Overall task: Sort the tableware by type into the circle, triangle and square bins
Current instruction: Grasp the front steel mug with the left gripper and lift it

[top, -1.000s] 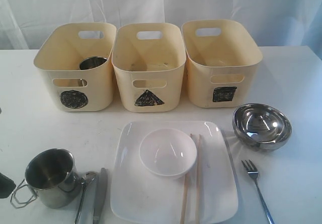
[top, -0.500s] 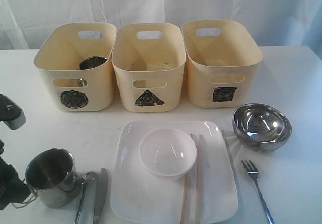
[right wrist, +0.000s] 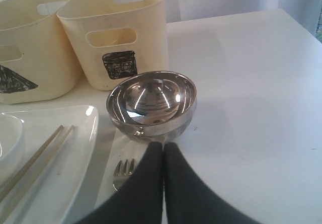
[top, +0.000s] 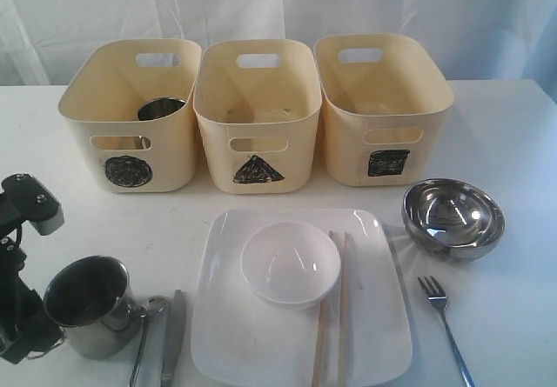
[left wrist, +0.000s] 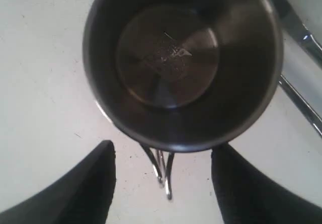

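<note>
small white bowl [top: 290,263] and wooden chopsticks [top: 340,309] lie on the large white square plate [top: 252,343], before the triangle-marked cream plastic tub [top: 213,161].

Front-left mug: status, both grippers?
Left gripper open, jaws straddling steel mug handle, no grip yet. Right gripper shut, near steel bowl. Knife close beside mug.

Three hand-drawn signs, no readable words or numbers.
The triangle bin [top: 296,156] bore a black scribbled triangle on its front wall; the circle bin [top: 170,165] left of it bore a scribbled circle, the square bin [top: 348,156] right of it a scribbled square. A stamp inside the mug [left wrist: 171,58] was illegible.
</note>
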Robot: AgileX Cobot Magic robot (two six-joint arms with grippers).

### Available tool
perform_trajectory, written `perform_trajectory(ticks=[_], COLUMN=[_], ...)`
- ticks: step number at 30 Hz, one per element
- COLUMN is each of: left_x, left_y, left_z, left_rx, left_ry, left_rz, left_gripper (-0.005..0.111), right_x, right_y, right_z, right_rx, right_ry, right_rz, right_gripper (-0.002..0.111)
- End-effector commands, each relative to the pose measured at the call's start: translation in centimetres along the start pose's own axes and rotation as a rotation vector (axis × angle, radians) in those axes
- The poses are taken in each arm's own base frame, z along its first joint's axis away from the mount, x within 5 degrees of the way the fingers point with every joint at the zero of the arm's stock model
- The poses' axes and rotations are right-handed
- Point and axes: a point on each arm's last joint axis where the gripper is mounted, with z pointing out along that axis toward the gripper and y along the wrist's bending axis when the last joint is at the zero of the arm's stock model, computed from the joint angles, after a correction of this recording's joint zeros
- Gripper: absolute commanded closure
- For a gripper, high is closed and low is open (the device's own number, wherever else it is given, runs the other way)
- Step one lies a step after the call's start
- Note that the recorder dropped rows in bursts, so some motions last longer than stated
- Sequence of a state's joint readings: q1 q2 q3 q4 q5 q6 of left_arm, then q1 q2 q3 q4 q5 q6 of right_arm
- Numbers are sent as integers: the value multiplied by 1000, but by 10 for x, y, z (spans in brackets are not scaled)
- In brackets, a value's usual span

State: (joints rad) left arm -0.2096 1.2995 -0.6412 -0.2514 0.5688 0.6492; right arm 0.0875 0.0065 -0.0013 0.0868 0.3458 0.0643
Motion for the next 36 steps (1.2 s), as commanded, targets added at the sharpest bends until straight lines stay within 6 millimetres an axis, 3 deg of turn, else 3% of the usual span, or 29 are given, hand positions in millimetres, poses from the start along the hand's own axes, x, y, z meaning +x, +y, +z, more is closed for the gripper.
perform_trajectory(ticks=[1, 6, 8, 10, 15, 25, 31, 36], left_x=[-2, -3, -4, -5, -7, -30, -61, -86], left_y=[2, 5, 5, 5, 4, 3, 14, 28], left_z=[6, 15, 15, 14, 4, -54, -98, -118], left_rx=[1, 8, 12, 10, -27, -146, -263, -333], left_ry=[0, 11, 2, -1, -52, -257, -454, -578], left_rz=[14, 18, 30, 30, 33, 50, -14, -70], left_gripper=[47, 58, 76, 107, 107, 107, 107, 107], right_x=[0, 0, 0, 0, 0, 0, 0, 0], right_y=[-1, -1, -1, -1, -1, -1, -1, -1], right_z=[0, 0, 0, 0, 0, 0, 0, 0], right_rx=[9, 9, 9, 9, 9, 9, 9, 9], right_ry=[-10, -10, -10, -10, -10, -10, -10, -10], right_rz=[-3, -3, -3, -3, -3, -3, -3, -3], right_gripper=[108, 108, 108, 108, 108, 108, 108, 108])
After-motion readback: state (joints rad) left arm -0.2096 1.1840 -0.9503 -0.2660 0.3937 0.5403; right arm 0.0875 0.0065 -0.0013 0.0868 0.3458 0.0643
